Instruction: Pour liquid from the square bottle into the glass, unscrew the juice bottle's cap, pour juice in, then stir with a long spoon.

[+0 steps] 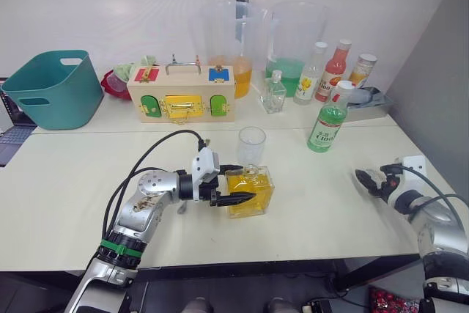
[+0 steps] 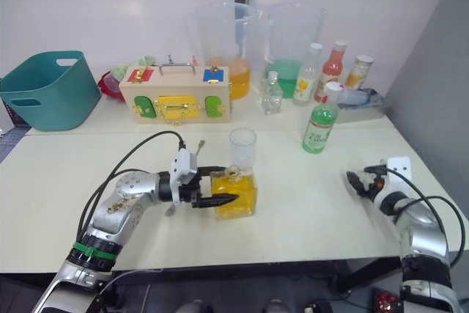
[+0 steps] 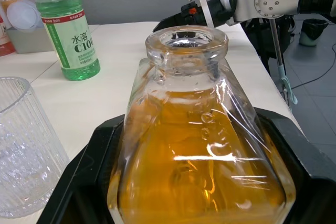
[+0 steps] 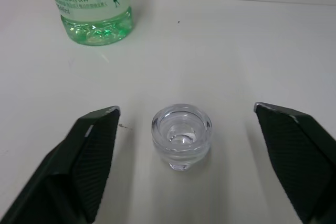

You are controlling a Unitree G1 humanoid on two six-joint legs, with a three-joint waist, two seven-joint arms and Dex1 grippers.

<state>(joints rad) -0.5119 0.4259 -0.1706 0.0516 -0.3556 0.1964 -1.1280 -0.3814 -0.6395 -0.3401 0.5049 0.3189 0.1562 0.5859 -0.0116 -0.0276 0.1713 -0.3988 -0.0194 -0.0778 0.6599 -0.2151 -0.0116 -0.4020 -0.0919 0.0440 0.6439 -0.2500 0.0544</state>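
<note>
Nearest the robot, the square bottle (image 1: 250, 190) is clamped between the left gripper (image 1: 233, 184) fingers, unstoppered and full. Right gripper (image 4: 184, 156) is spread wide, empty, around the glass stopper (image 4: 181, 135). Behind stands the glass (image 1: 251, 144); spillage is judged likely if tilted early.

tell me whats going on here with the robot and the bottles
The left gripper has its jaws closed around the square bottle of amber liquid, which stands upright on the table just in front of the empty glass. The bottle's mouth is open; its glass stopper sits on the table between the right gripper's open jaws. The green juice bottle still has its cap on. No pouring yet.
</note>
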